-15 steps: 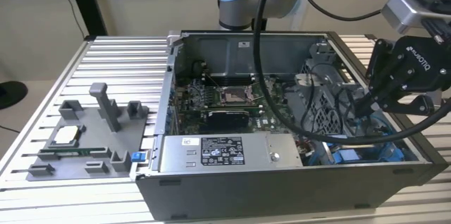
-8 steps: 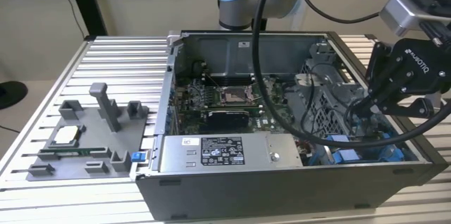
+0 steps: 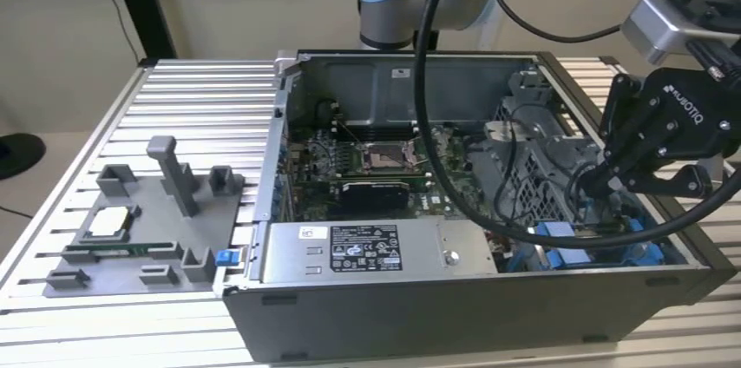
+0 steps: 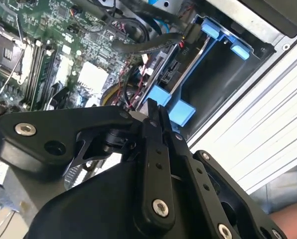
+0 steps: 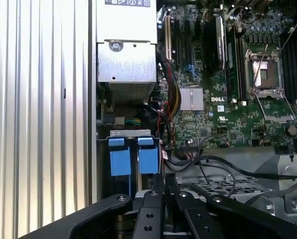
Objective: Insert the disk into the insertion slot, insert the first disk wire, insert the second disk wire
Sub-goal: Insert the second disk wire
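In the exterior view the gripper [image 3: 596, 181] hangs inside the open computer case [image 3: 463, 316], over the blue-railed insertion slot [image 3: 602, 251]. In the second wrist view its fingers [image 4: 156, 124] are pressed together just beside the blue rails of the slot. In the first wrist view the tips point at two blue tabs [image 5: 133, 157] near the motherboard [image 5: 228, 109].

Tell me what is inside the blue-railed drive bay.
The drive bay shows blue rails and a dark interior. Its depth is in shadow, and the pincer covers one end.
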Robot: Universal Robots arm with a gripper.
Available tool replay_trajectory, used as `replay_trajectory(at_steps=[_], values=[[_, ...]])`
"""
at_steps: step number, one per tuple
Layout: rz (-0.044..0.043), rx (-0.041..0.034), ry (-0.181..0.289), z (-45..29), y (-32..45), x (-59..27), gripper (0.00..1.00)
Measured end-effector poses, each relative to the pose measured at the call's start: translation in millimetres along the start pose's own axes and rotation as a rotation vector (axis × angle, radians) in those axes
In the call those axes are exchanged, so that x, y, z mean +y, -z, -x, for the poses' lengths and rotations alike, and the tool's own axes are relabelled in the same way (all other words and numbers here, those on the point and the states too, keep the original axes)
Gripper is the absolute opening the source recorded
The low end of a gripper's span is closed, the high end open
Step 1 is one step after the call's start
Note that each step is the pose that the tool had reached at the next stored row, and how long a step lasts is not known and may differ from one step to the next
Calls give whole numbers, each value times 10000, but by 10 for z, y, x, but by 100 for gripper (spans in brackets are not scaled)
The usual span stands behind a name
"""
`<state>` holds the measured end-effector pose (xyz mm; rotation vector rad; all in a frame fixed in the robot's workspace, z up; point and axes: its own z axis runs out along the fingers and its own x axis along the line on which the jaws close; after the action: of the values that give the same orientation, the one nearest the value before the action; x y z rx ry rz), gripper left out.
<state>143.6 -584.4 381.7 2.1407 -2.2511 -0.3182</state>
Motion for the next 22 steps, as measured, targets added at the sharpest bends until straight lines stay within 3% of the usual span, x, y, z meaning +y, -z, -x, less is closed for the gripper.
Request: replay_trajectory(at_steps=[5,15,19,20,22], values=[[5,3,3,3,7,-34,0],[50,-2,54,7,63,-433,0],[73,-2,52,-4,61,-515,0],[79,-1,51,-7,61,-529,100],[102,0,47,-14,59,-569,100]])
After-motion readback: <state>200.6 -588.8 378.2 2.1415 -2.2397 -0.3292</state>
